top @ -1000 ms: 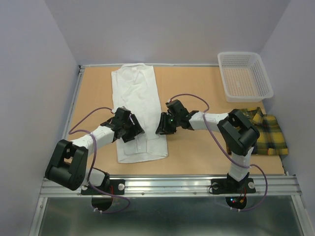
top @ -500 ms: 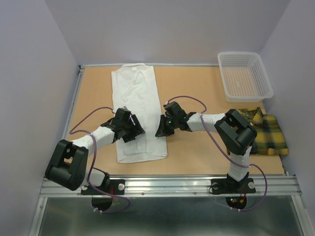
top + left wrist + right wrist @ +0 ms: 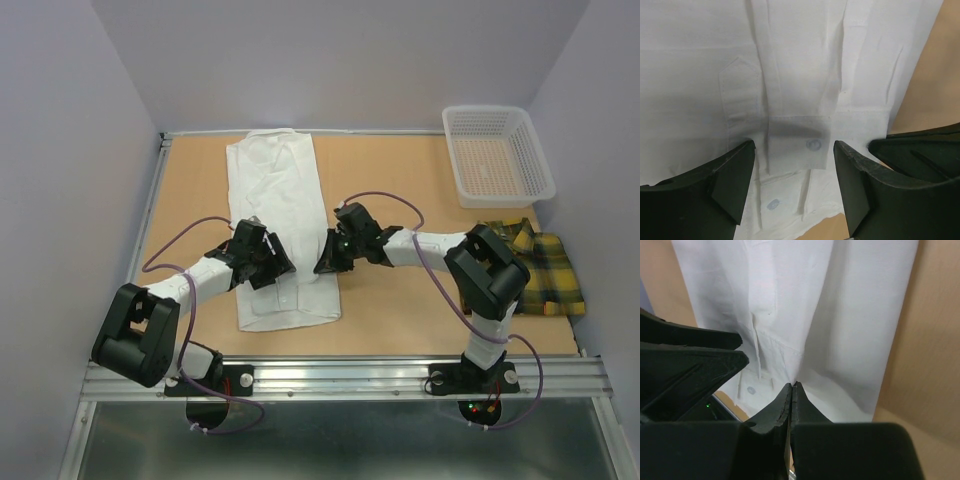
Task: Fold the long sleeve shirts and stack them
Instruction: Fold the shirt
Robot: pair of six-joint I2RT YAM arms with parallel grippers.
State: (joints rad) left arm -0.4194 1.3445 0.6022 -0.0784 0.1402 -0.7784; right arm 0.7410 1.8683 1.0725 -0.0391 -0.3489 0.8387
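Note:
The white shirt (image 3: 275, 200) lies as a long narrow strip on the table, collar at the back. My left gripper (image 3: 272, 270) hovers open over its front part; in the left wrist view the open gripper (image 3: 794, 150) straddles a buttoned cuff (image 3: 800, 142). My right gripper (image 3: 326, 264) is at the shirt's right edge, shut on a pinched ridge of the white cloth (image 3: 840, 315) that rises to its tips (image 3: 791, 386). The plaid shirt (image 3: 545, 265) lies crumpled at the right, partly behind the right arm.
A white mesh basket (image 3: 497, 155) stands at the back right corner. Bare wooden table (image 3: 400, 180) lies between the white shirt and the basket. Side walls close in the table left and right. The left gripper's fingers (image 3: 690, 360) show close beside the right gripper.
My right gripper has shifted slightly left toward the white shirt's edge. The left arm has hardly moved.

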